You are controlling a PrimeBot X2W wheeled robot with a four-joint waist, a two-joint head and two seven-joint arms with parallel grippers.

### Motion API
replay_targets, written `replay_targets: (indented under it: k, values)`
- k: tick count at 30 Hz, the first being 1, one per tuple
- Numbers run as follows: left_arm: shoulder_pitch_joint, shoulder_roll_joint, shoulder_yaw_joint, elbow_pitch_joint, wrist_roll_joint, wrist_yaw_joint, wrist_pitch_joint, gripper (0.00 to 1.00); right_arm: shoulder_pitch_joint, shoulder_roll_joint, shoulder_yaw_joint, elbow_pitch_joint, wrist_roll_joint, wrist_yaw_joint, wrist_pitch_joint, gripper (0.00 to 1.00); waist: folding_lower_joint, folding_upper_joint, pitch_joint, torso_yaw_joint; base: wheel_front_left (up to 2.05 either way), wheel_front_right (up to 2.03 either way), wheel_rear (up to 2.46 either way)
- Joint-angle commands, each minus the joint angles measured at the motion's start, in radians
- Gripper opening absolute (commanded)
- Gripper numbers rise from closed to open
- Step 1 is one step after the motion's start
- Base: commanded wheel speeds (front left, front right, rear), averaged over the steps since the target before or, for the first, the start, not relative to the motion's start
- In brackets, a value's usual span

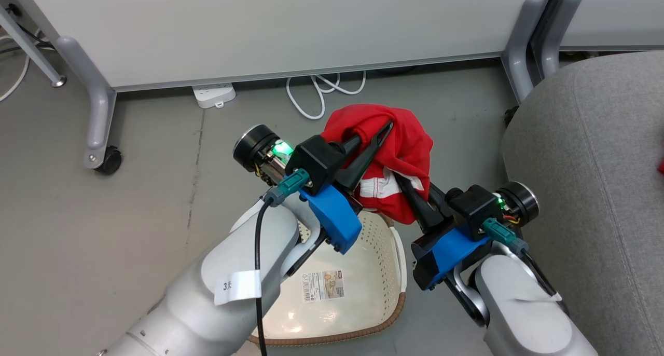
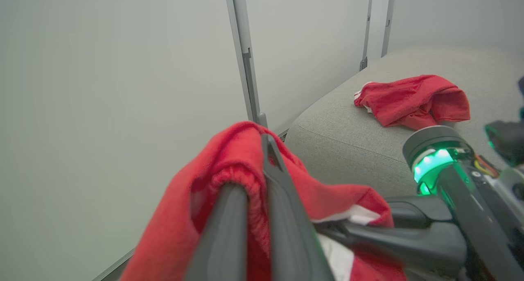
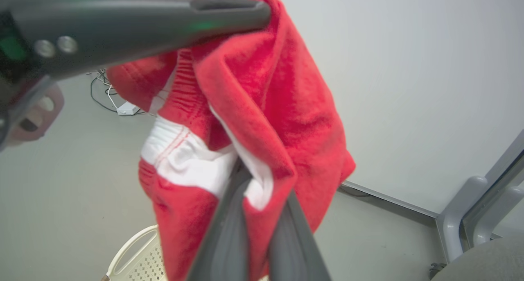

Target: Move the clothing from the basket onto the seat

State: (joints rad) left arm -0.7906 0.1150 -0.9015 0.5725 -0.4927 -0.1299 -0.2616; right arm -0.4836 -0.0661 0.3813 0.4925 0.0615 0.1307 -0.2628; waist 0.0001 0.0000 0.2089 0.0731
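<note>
Head view, my left gripper [image 1: 374,136] and right gripper [image 1: 403,183] both pinching the clothing [image 1: 410,148], held above the basket [image 1: 398,305] rim, open floor [image 1: 467,117] toward the seat [image 1: 586,164] edge.

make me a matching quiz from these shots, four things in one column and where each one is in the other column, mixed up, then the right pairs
Things
1. held garment
2. second garment
3. basket
4. power strip

Places
a. on the floor at the foot of the panel
b. lying on the seat
c. on the floor, with a sticker in its base
d. pinched by the left gripper and right gripper, above the basket

Pairs: 1-d, 2-b, 3-c, 4-a
</note>
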Motion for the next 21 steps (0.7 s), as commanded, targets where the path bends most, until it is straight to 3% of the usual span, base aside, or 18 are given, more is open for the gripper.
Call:
replay_targets:
  k: [1,3,21]
  values:
    - [-0.009,0.002,0.001,0.005,-0.007,-0.001,-0.005,0.0,-0.009,0.003,-0.001,0.0,0.005,0.0,-0.003,0.0,-0.0001,0.0,0.0,0.0,0.0,0.0,0.0]
    - [-0.01,0.001,0.002,0.01,-0.007,-0.001,-0.005,1.0,-0.008,0.004,-0.001,-0.002,0.007,0.0,-0.003,0.0,-0.0001,0.0,0.0,0.0,0.0,0.0,0.0]
    - [-0.015,0.001,-0.006,0.032,-0.002,-0.001,-0.005,1.0,-0.007,0.007,-0.071,-0.035,0.028,0.0,-0.003,0.0,-0.0001,0.0,0.022,-0.028,0.0,0.0,0.0]
